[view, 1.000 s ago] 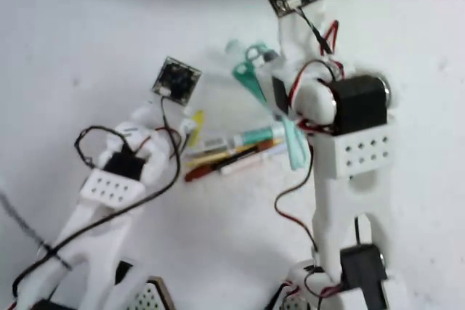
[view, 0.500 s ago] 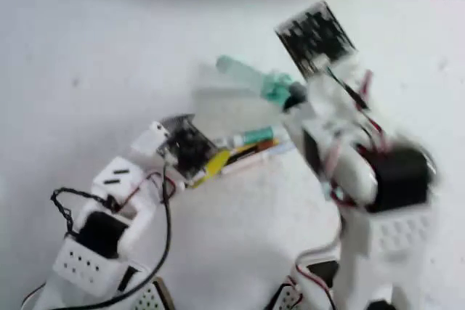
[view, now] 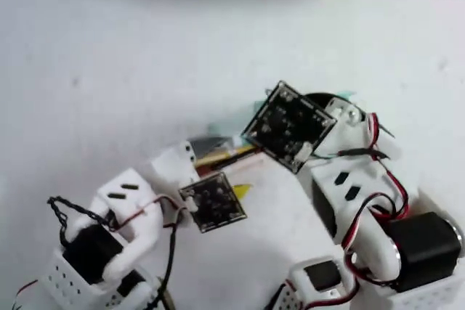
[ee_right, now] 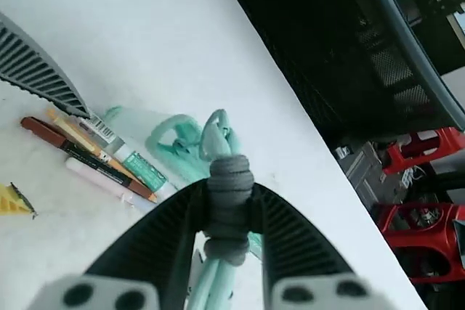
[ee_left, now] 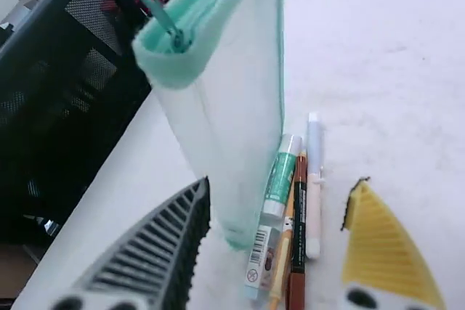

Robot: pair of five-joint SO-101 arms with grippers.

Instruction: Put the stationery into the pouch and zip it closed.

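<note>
**A:** Item one, farthest left?
**B:** Left gripper [ee_left: 280, 183]. It is hanging low over the white table [view: 109, 56]. Its jaws, one grey and one yellow, are standing wide apart and gripping nothing.

**A:** Item two?
**B:** Stationery [ee_left: 294, 208], four pieces. They are lying side by side and touching on the table, outside the pouch, just ahead of the left gripper's spread jaws. The teal-capped stick [ee_left: 276, 176] is lying outermost. The orange pencil [ee_left: 282, 259], brown pen [ee_left: 298, 230] and pale pen [ee_left: 313, 186] are following in that order.

**A:** Item three?
**B:** Pouch [ee_left: 232, 99], translucent with teal edging. It is standing on end, its lower corner resting on the table just beside the teal-capped stick. The zip pull [ee_left: 161, 16] is sitting at the raised end. I cannot tell whether the zip is open.

**A:** Item four, farthest right?
**B:** Right gripper [ee_right: 229, 197], with black jaws. They are pinching tight on the teal cord at the pouch's raised end, with a grey band [ee_right: 229, 172] wound there between them. It is holding the pouch up above the stationery.
</note>
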